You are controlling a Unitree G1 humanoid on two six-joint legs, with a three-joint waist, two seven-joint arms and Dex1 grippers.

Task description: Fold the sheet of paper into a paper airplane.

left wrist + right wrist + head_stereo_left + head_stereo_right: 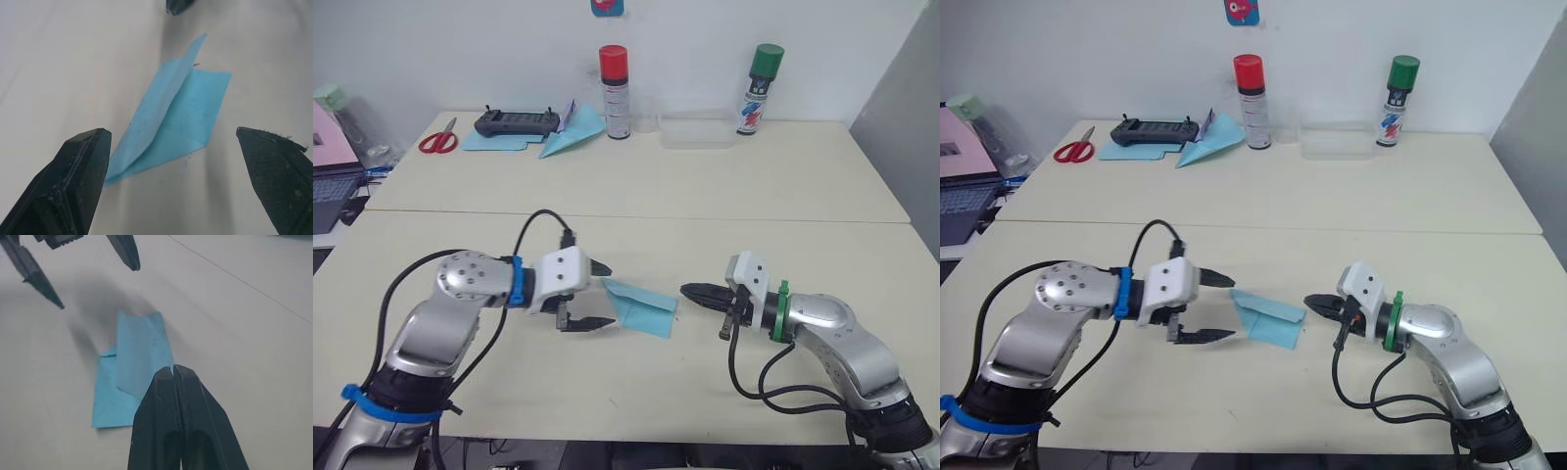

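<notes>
Left pincer (597, 294) is hovering with its two black fingers spread wide, just beside the near-left edge of the sheet of paper (641, 307) and not gripping it. That light-blue sheet is lying partly folded on the pale surface (636, 206) — between both arms. Right pincer (690, 292) is pointing at the sheet's right edge, fingers pressed together, holding nothing.
</notes>
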